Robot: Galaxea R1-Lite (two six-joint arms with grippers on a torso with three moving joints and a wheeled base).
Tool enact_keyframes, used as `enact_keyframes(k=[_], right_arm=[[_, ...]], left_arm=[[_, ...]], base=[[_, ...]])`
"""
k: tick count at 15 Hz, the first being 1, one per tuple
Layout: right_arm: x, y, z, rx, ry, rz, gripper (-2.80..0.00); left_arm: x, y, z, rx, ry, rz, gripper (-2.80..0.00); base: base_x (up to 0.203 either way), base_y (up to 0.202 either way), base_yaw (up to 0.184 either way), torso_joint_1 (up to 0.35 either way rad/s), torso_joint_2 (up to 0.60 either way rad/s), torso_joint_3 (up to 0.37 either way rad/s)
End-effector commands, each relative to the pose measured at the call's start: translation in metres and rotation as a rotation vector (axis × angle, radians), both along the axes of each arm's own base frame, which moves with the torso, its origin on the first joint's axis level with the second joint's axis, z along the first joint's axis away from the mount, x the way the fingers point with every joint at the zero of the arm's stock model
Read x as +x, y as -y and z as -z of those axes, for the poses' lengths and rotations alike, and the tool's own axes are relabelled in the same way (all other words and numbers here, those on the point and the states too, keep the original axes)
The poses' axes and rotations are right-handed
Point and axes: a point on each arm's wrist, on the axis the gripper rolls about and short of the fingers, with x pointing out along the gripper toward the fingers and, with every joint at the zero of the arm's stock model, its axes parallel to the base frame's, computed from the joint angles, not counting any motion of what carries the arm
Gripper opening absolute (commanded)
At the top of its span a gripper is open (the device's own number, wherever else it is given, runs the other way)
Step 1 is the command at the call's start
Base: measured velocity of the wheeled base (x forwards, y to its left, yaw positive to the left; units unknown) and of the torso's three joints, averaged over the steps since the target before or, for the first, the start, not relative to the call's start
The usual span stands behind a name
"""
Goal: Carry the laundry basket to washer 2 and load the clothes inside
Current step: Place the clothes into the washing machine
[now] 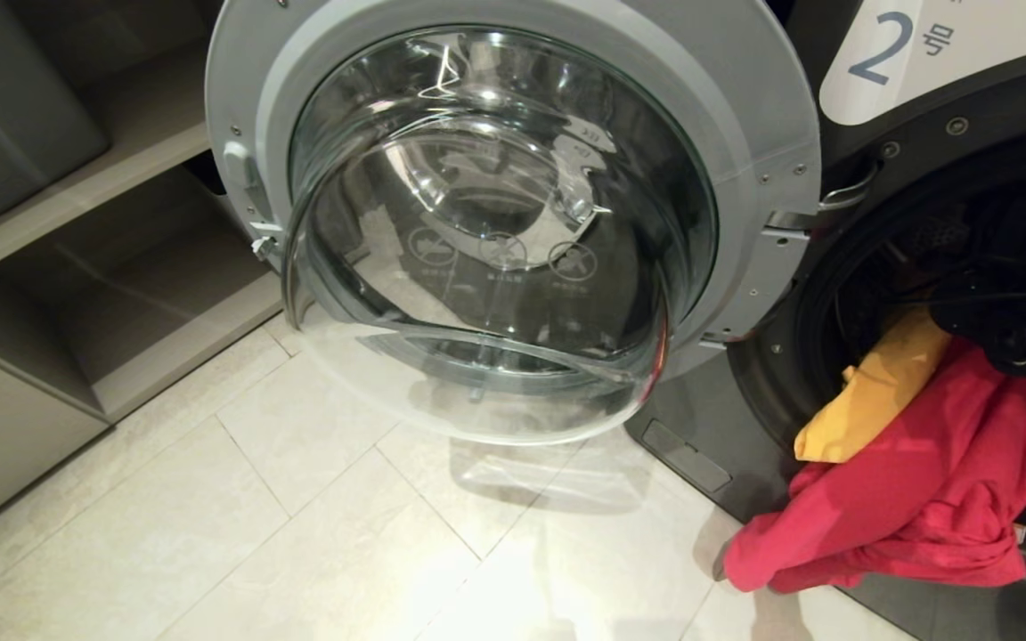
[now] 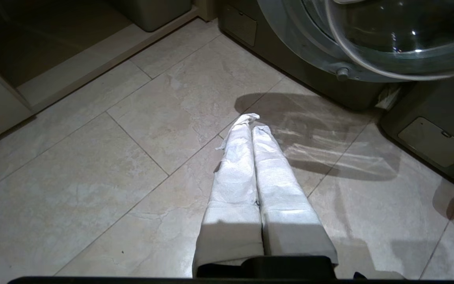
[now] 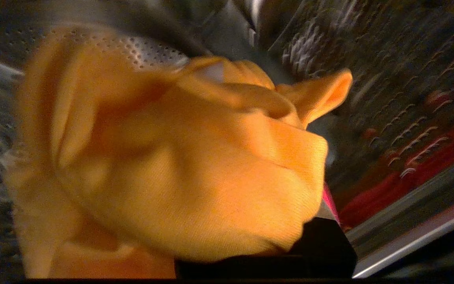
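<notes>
Washer 2 (image 1: 887,49), dark grey with a white "2" label, stands with its round glass door (image 1: 495,223) swung wide open. My right arm (image 1: 1012,329) reaches into the drum opening. The clothes hang from it over the drum's lip: a yellow garment (image 1: 878,392) and a pinkish-red garment (image 1: 923,499) that hangs down the washer's front, above the floor. In the right wrist view the yellow garment (image 3: 179,165) bunches over the gripper and hides its fingers, with the perforated drum wall (image 3: 408,79) behind. My left gripper (image 2: 252,124) is shut and empty, low over the floor tiles. The laundry basket is out of view.
The open door juts out over the tiled floor (image 1: 299,516) left of the drum opening. A shelf unit (image 1: 121,294) stands at the left with a grey solid-walled bin (image 1: 5,107) on it. The washer's lower panel (image 2: 436,140) is near my left gripper.
</notes>
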Motion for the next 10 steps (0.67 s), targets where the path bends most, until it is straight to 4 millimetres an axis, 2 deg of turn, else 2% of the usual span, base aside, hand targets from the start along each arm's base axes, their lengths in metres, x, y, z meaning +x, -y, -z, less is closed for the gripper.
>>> enact_keyframes(k=[1,4,10], right_arm=[[0.018,0.015,0.014,0.002,0.009,0.045,-2.8],[0.033,0.026,0.022,0.012,0.047,0.063,-2.8],[0.067,0.055,0.019,0.041,0.191,0.053,-2.8]], left_arm=[[0.003,0.0,0.011,-0.001,-0.042,-0.001,-2.8],[0.003,0.0,0.011,-0.001,-0.041,-0.001,-2.8],[0.003,0.0,0.011,-0.001,-0.04,0.0,-2.8]], base=[[0.0,0.0,0.0,0.0,0.0,0.0],[0.0,0.0,0.0,0.0,0.0,0.0],[0.0,0.0,0.0,0.0,0.0,0.0]])
